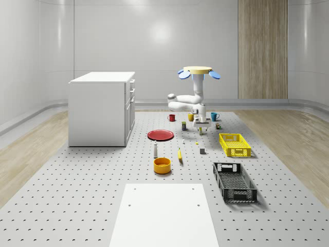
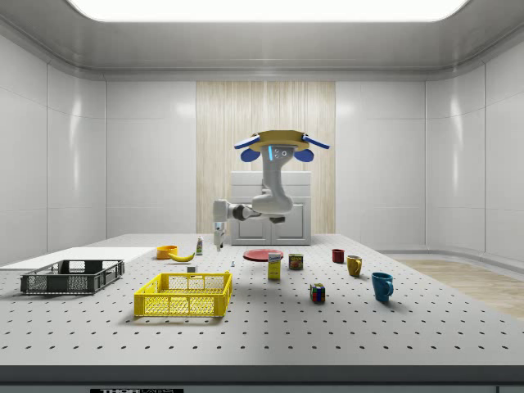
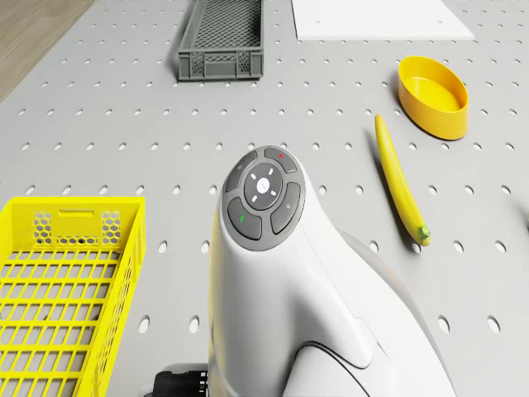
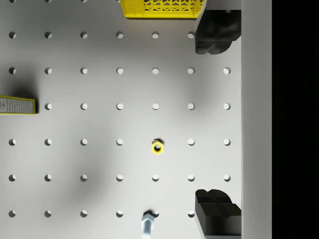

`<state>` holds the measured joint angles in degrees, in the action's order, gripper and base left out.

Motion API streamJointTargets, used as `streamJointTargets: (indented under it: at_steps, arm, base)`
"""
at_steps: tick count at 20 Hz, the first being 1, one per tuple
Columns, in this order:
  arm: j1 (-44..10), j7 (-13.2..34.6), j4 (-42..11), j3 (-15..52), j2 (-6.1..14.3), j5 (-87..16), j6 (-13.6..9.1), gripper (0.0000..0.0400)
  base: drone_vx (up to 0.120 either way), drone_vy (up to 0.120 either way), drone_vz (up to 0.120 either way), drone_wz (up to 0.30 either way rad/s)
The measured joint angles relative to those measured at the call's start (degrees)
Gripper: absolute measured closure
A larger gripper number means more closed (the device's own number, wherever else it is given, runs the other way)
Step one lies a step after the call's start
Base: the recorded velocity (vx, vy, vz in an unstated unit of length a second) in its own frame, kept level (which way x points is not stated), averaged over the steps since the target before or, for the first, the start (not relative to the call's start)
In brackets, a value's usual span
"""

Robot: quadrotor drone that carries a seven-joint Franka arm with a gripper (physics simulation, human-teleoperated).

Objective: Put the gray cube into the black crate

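Observation:
The gray cube (image 1: pixel 202 151) is a small dark block on the perforated table, just to the whole-scene view's left of the yellow crate. The black crate (image 1: pixel 234 181) (image 2: pixel 72 276) (image 3: pixel 221 37) lies nearer the front of the table with nothing in it. The drone (image 1: pixel 198 71) (image 2: pixel 281 143) hovers over the back of the table with its arm bent downward. My gripper (image 1: pixel 201 127) (image 2: pixel 218 239) (image 4: pixel 217 119) hangs a little above the table, behind the cube and apart from it. Its fingers (image 4: pixel 217 32) stand wide apart, open, with nothing between them.
A yellow crate (image 1: pixel 235 144) (image 3: pixel 62 289) sits behind the black one. A banana (image 1: pixel 180 154) (image 3: pixel 401 182), yellow bowl (image 1: pixel 162 165), white bottle (image 1: pixel 155 149) and red plate (image 1: pixel 160 135) lie to the whole-scene view's left. Beneath the gripper are a yellow nut (image 4: pixel 157 148) and a bolt (image 4: pixel 147 224). Mugs and cans stand behind; a white cabinet (image 1: pixel 102 108) is at the far left.

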<state>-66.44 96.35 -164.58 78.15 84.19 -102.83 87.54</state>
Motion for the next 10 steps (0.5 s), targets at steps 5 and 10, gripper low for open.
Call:
streamJointTargets:
  at_steps: [5,10]
  arm:
    - [-0.1,0.1,0.0,0.1,0.5,0.2,0.5,0.0]
    - [-0.2,0.2,0.0,0.2,1.0,0.4,0.9,0.0]
  base:
    - [0.12,0.0,-0.008,0.0]
    - [0.12,-0.04,-0.024,0.0]
